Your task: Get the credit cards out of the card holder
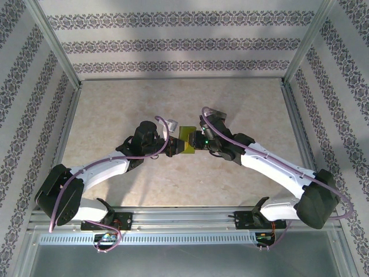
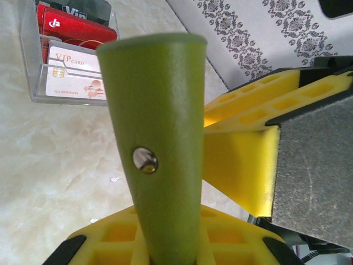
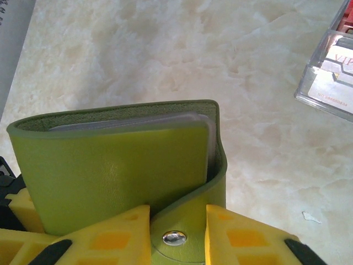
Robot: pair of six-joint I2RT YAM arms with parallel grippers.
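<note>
right fingers point(image 3: 118, 232) astride card holder point(image 3: 110, 171)

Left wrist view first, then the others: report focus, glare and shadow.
Left wrist: the holder looms close and soft-edged, its snap glinting; the white card behind is legible. Right wrist: the holder is crisp, the snap glints too, the clear box at the right edge is blurred. Top external: even light, holder tiny, faint shadows on the table.
</note>
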